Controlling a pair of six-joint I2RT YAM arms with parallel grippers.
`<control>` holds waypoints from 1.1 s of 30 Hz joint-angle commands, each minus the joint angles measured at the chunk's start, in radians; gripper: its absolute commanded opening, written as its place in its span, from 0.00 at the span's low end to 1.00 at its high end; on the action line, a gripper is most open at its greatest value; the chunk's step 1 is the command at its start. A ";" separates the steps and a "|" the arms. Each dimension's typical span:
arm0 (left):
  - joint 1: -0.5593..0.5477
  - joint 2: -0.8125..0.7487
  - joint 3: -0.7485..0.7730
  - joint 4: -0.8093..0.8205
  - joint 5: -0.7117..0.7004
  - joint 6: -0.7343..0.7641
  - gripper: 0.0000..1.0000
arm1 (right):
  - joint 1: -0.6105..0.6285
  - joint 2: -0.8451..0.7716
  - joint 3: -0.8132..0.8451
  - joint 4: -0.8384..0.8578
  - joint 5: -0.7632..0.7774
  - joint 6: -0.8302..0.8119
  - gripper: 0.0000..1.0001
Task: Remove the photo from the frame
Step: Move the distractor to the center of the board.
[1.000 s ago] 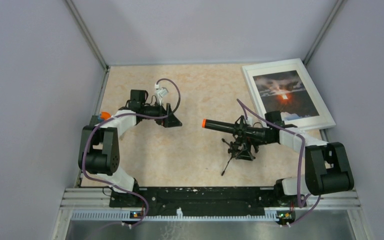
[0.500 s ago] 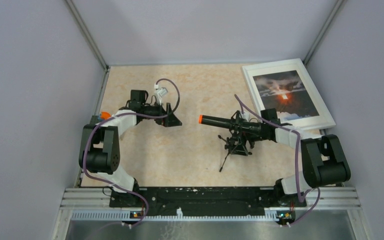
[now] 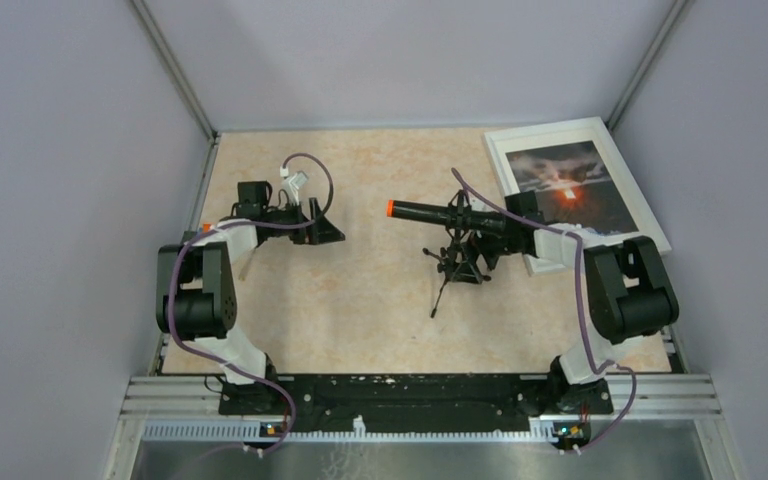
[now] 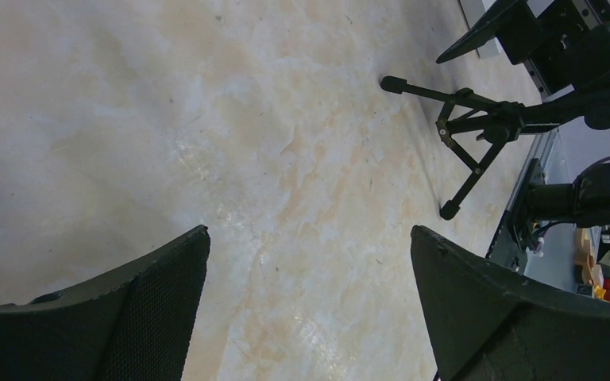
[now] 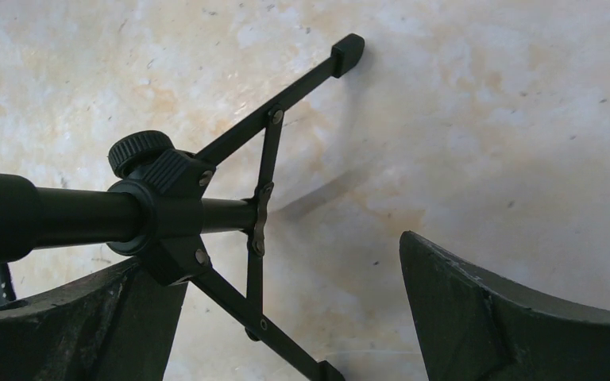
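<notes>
Frame (image 3: 545, 133): white, lying on the counter (image 3: 380, 320) in its far right corner, by the walls.
Photo (image 3: 568, 190): inside the frame, face up.
Right arm (image 3: 625, 290): overlaps the frame's near left corner.
Tripod (image 3: 455, 262): black, carrying an orange-tipped tube (image 3: 430, 213), just left of the frame, right in front of the right pincer (image 5: 286, 254).
Right pincer: spread wide, closed on nothing.
Left pincer (image 4: 310, 238): well left of the frame, spread wide, empty, over bare counter.
</notes>
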 commanded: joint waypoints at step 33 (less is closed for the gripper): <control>0.112 -0.027 -0.012 0.063 0.009 -0.035 0.99 | 0.155 0.378 0.406 0.244 0.123 0.479 0.96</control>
